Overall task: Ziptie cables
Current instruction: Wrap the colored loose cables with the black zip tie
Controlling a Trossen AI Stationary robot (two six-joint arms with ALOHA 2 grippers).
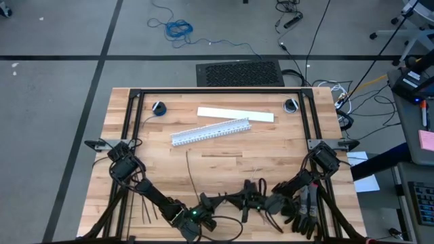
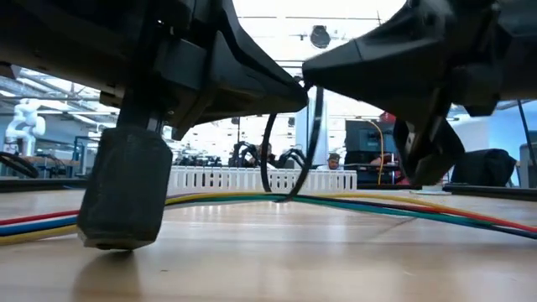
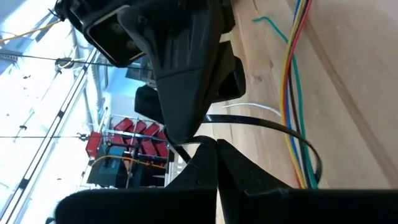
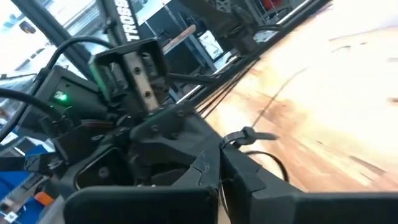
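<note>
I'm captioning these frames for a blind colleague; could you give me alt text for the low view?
Seen from table height, two dark robot grippers meet above a black ziptie looped around a bundle of coloured cables lying across the wooden table. A dark padded gripper finger hangs just above the table at left, and a white slotted duct lies behind.

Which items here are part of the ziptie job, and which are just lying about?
Job:
- cables, lying on the table
- looped ziptie, held between both end effectors
- left end effector
- right end effector
- spare zipties

Lying about:
- slotted duct
- white strip
- blue cord on the floor
</note>
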